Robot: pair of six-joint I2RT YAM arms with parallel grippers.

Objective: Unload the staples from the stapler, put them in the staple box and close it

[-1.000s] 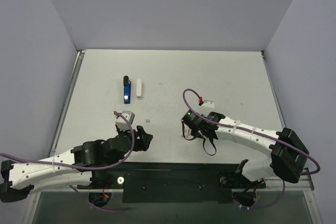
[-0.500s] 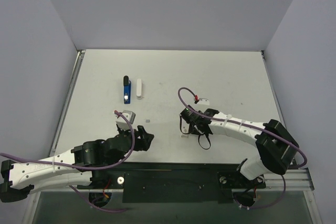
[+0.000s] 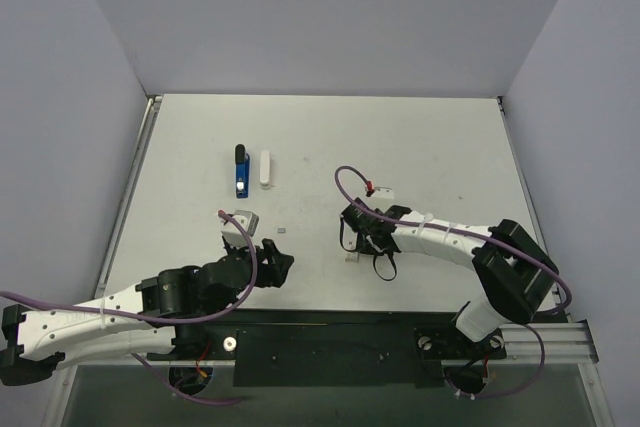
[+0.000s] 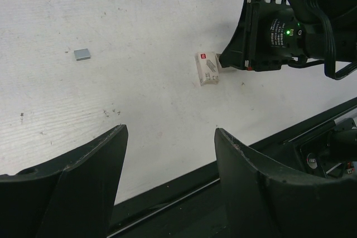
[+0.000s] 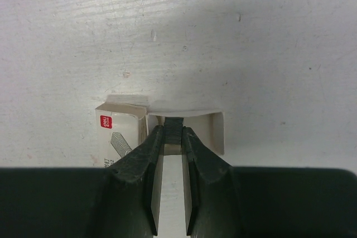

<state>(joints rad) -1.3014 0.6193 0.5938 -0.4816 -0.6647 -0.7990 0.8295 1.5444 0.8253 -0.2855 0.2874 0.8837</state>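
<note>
The stapler (image 3: 241, 170) lies on the far left part of the table (image 3: 420, 137), with a white piece (image 3: 265, 167) just beside it. Both are well apart from the arms. The left gripper (image 4: 170, 133) hovers near the front edge, fingers spread wide and holding nothing. The right gripper (image 5: 172, 134) has its fingers nearly together, pinching a dark staple strip (image 5: 173, 122) at the open tray of a small white box (image 5: 114, 126). A grey chip (image 4: 82, 54) lies on the table near the left gripper.

Pale grey walls (image 3: 330, 17) enclose a scuffed white table (image 3: 420, 137).
</note>
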